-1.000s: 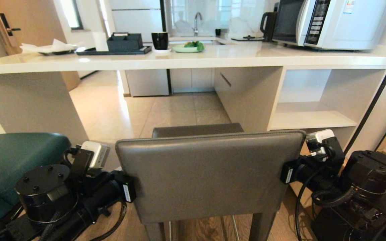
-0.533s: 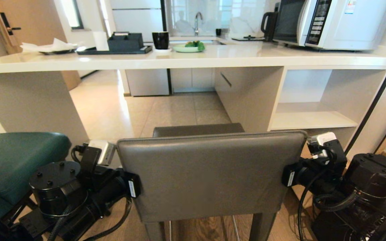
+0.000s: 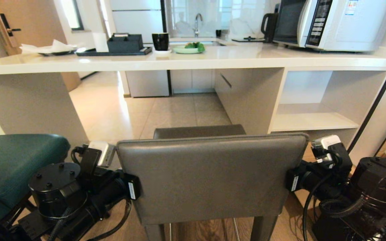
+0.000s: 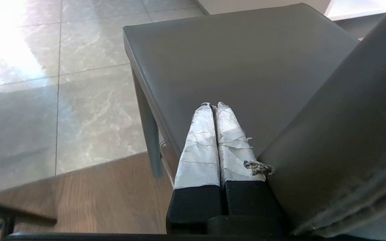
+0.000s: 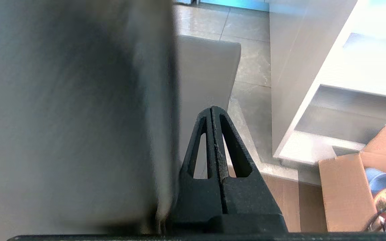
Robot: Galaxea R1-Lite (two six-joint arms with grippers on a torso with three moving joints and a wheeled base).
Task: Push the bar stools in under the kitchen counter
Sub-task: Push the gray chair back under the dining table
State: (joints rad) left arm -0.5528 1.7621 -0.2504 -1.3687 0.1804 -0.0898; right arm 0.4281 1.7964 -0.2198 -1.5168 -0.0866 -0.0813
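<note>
Head view: grey stool [image 3: 209,177] near, still short of the counter [image 3: 179,60], pinched by both arms for pushing; teal stool [image 3: 12,160] left. Left wrist view: left gripper [image 4: 213,107] closed empty beside the backrest. Right wrist view: right gripper [image 5: 213,110] likewise closed.

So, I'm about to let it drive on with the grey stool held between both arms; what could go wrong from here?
Neither gripper grasps anything: the left gripper and right gripper are shut and only flank the backrest of the grey stool, so it could twist or slip out. The white side panel under the kitchen counter stands just right of the stool's path; a leg might catch it. The teal stool sits close beside the left arm.
</note>
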